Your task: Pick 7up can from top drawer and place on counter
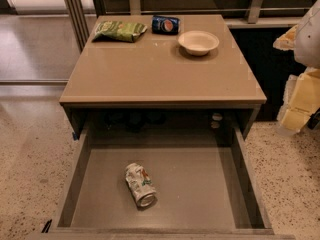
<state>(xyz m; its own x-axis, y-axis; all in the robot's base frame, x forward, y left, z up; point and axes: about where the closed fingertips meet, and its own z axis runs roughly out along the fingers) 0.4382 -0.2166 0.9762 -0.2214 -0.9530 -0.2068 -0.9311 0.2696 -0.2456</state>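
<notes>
Nearest, well left of the pale yellow-and-white gripper (pixel 299 101): dented whitish-silver 7up can (pixel 140 184) on its side, mid-floor in the wide grey-brown top drawer (pixel 80 174), pulled out, low walls well apart from it. Gripper off the right edge of the glossy tan square counter (pixel 150 79); grip state: open, empty. Open surface behind the counter's front edge. Farthest left-back: white bowl (pixel 198 42), dark blue Pepsi can (pixel 165 24), green snack bag (pixel 120 30).

White rounded arm (pixel 311 34); cream-yellow gripper (pixel 299 98), right edge.
</notes>
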